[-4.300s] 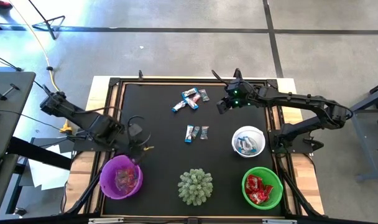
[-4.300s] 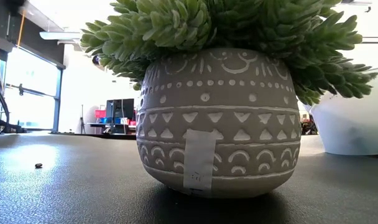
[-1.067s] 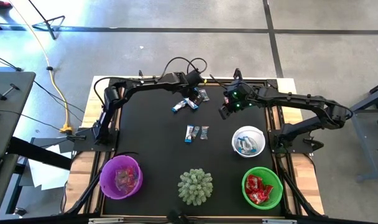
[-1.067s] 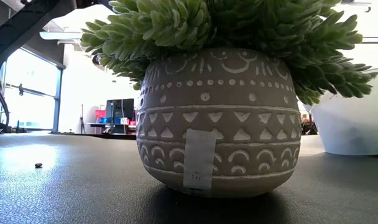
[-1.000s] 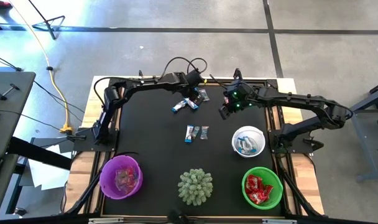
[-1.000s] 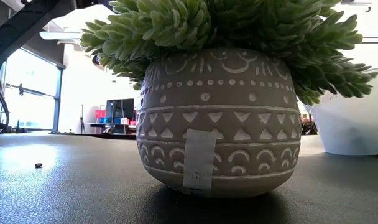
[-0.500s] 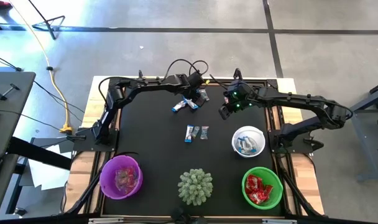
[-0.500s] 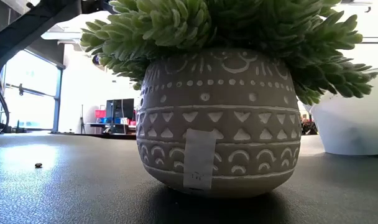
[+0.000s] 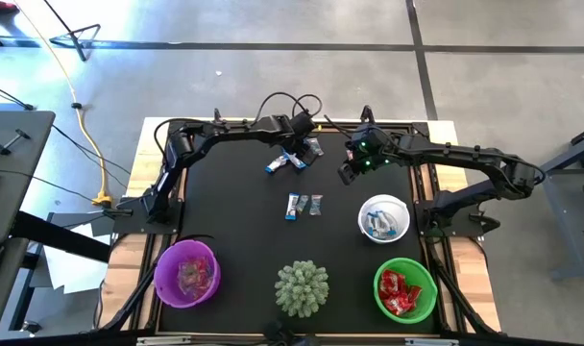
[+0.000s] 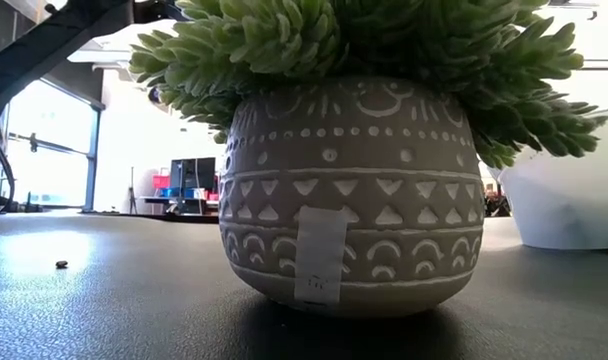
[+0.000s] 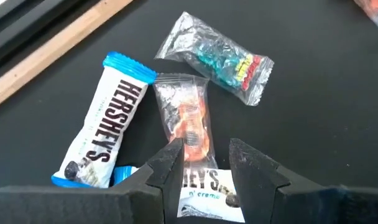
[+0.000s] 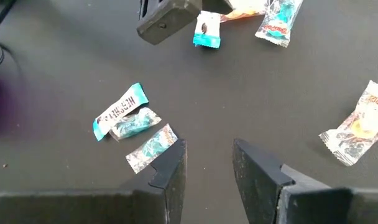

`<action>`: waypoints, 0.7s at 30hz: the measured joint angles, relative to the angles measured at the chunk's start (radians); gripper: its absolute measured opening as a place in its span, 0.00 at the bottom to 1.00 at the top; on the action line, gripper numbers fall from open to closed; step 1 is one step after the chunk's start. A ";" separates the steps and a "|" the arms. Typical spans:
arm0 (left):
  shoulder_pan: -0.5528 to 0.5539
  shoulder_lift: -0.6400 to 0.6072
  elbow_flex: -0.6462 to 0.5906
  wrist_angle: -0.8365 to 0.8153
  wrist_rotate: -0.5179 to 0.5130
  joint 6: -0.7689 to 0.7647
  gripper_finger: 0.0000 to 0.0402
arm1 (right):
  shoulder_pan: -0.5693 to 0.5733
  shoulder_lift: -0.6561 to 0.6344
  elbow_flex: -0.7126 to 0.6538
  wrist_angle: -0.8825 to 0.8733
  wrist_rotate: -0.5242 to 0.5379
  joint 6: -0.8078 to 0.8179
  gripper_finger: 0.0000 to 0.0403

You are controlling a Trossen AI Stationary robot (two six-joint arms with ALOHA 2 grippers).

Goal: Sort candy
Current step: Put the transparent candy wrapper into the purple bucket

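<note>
- Sorting is under way: the left gripper (image 11: 205, 163) is lowered over the far cluster of candy (image 9: 293, 156) near the table's back edge, its fingers (image 11: 167, 167) parted narrowly and nothing gripped between them yet.
- Between those fingers an orange-and-silver sweet (image 11: 188, 121) is lined up; the step in hand is judged to be the pick of that piece.
- Next, a short descent and a closing on that wrapper alone seem called for, since a blue-and-white bar (image 11: 108, 137) lies just beside it and another bar (image 11: 209, 188) is partly under the fingers.
- Beside the cluster, the right gripper (image 12: 209, 167) is held above bare mat, fingers apart and empty.
- Five sweets are counted in the left wrist view; a second group of three (image 12: 130, 126) lies mid-table.
- Three bowls are counted: a purple bowl (image 9: 165, 263), a white bowl (image 9: 399, 205) and a green bowl (image 9: 419, 272), each already holding sweets.
- One potted plant (image 10: 346, 190) stands between the purple and green bowls.
</note>
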 joint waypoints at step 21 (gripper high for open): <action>0.001 0.000 0.000 0.026 0.046 -0.009 0.29 | 0.000 0.000 0.000 0.000 0.000 0.004 0.31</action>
